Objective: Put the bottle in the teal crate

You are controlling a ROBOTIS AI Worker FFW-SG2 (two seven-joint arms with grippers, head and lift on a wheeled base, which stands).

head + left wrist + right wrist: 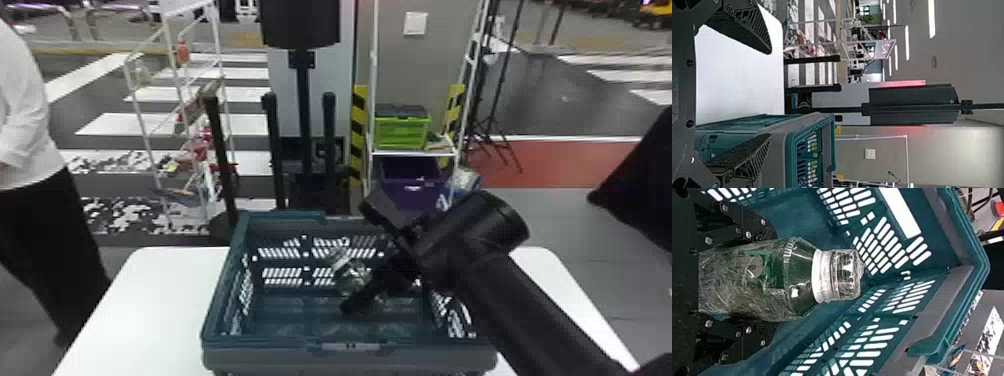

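Right pincer [775,280] has the bottle [758,280] now — clamped on its sides, body between the two fingers. So no gap to close; the bottle lies straight out from the palm, long axis running along the fingers, cap [840,275] pointing away from the wrist. In the head view it sits left of that pincer, inside the crate [300,345], around the middle across its width. Cap end leans toward the far wall there. Can't tell whether the base touches the crate floor.

Right arm is the near one, and it's the one for this. Left pincer [770,94] is parked off the crate's left side by the worktop [150,300], fingers apart, nothing between them.

Edges: right forearm crosses over the crate's right rim, so that's the side to watch on the way out. In the right wrist view, slotted walls meet beyond the cap — swinging that way could knock it. More room inside toward the crate's left.

My read: placing is nearly done. Next is down till the base seats, then spread the fingers and back out along the bottle's axis. Wrap looks loose and slick — might snag a finger or let the bottle tip if released high.
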